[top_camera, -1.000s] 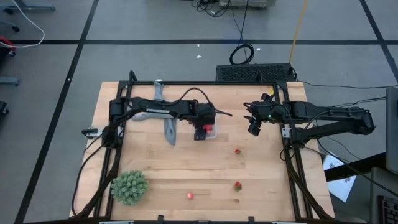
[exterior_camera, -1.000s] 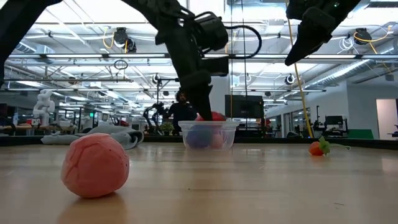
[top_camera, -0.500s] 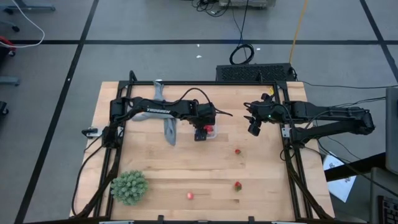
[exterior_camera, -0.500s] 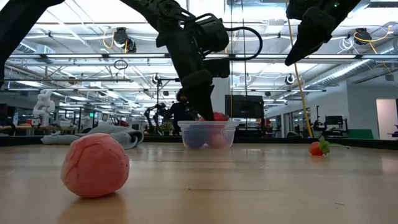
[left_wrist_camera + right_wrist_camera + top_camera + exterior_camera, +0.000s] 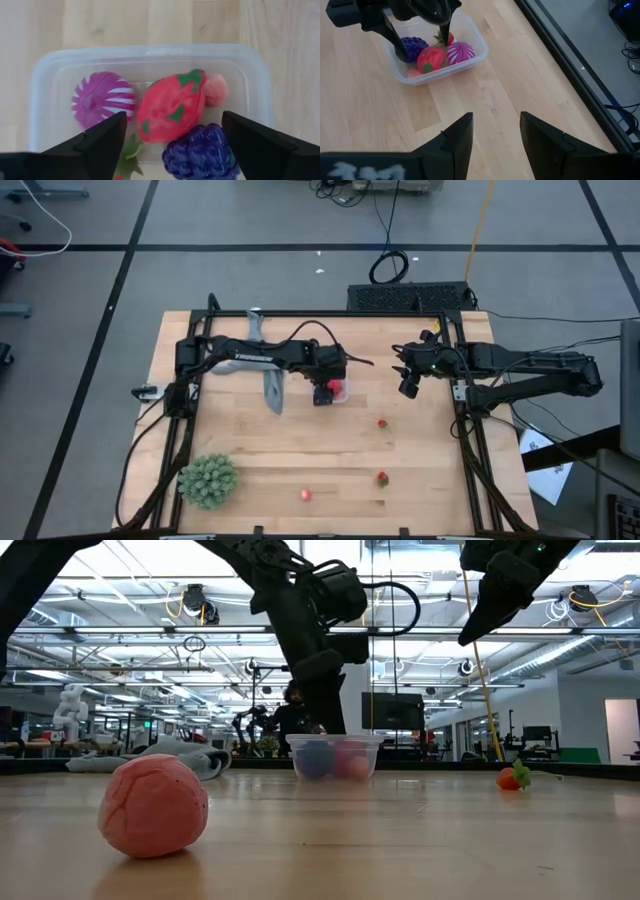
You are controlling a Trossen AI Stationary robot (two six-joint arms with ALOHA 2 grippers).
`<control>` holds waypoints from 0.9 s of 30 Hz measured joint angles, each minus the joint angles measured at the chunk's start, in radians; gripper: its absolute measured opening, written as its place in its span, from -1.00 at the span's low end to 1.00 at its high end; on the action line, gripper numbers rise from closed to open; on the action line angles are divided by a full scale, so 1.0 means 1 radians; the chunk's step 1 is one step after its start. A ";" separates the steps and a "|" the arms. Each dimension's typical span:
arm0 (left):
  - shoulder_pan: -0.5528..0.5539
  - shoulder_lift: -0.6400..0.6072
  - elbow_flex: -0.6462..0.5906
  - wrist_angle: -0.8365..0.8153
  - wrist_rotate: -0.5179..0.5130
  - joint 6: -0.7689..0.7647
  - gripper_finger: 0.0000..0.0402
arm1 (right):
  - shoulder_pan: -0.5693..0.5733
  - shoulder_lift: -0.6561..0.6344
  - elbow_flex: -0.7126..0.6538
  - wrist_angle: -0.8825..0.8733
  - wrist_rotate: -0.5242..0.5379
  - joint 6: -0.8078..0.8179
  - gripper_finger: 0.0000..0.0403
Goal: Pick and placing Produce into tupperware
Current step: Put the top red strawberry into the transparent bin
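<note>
Tupperware (image 5: 47,80) clear, rounded; produce (image 5: 172,107) inside.

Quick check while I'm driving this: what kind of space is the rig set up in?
Most likely a large open robotics lab or workshop. The low view shows a high ceiling with exposed white pipes and ducts, workstations with dark monitors, and a person standing behind the light wooden table.

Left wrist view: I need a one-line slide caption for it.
Open left pincer hovers over the tupperware, which holds a red dragon fruit, a striped magenta fruit and a purple berry.
</note>
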 joint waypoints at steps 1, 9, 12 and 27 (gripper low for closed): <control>0.000 -0.007 0.000 0.000 -0.009 0.000 0.67 | 0.000 0.000 0.000 0.000 0.000 0.000 -0.23; -0.005 -0.138 0.000 -0.021 -0.039 -0.001 0.68 | 0.000 0.000 0.000 0.019 -0.176 0.004 -0.23; -0.017 -0.214 -0.001 -0.034 -0.040 -0.024 0.67 | 0.000 -0.001 -0.035 0.082 -0.230 0.031 -0.23; -0.210 -0.456 0.000 -0.225 -0.058 -0.204 0.67 | 0.077 0.014 -0.355 0.420 -0.438 0.207 -0.23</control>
